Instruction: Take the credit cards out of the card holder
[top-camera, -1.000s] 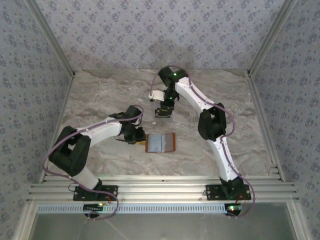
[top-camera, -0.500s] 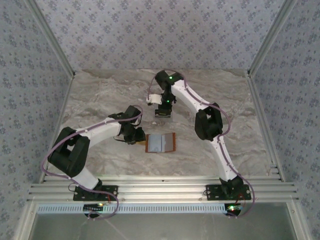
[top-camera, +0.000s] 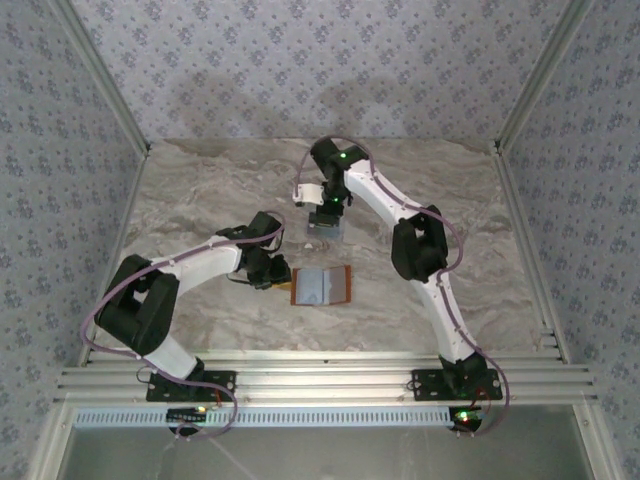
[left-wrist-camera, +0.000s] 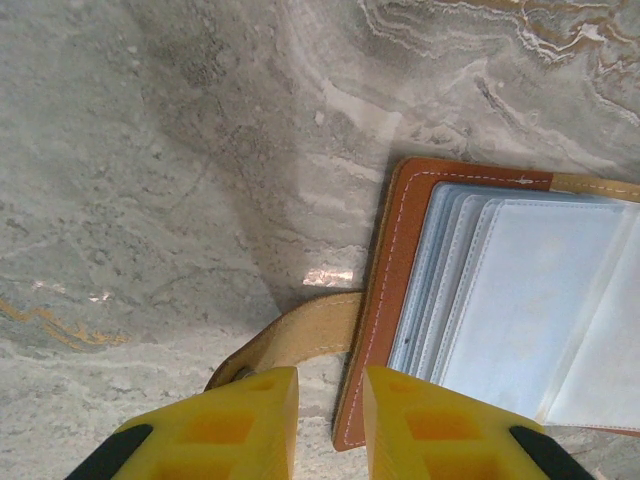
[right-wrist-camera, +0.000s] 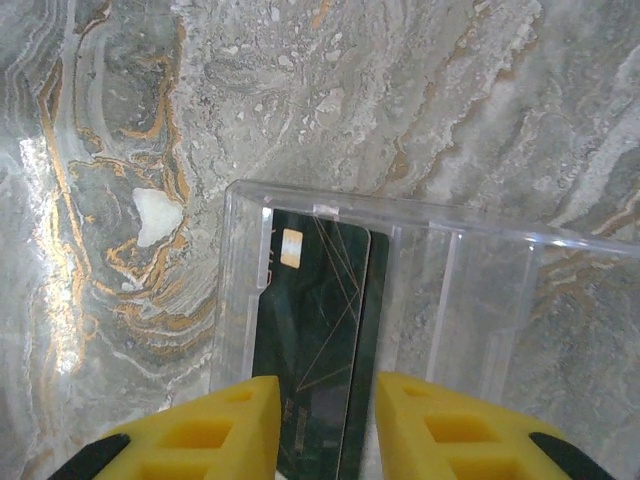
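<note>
While the card holder (top-camera: 321, 286) lies open, dark cards (right-wrist-camera: 315, 340) rest in the tray (right-wrist-camera: 470, 290).

Soft, diffuse overhead light keeps the table (top-camera: 200, 190) evenly bright. In the left wrist view, a broad shadow darkens the marble beside the card holder (left-wrist-camera: 378, 290). Glare streaks the clear tray (right-wrist-camera: 470, 300) rims.

**A:** What kind of place is this, somebody's house?

**B:** Nah, looks like a robot lab booth. Flowery wallpaper panels (top-camera: 300, 60) box in a marble-look table (top-camera: 200, 190). The left arm (top-camera: 200, 262) and right arm (top-camera: 440, 290) are bolted to aluminium rails (top-camera: 320, 375) up front.
</note>
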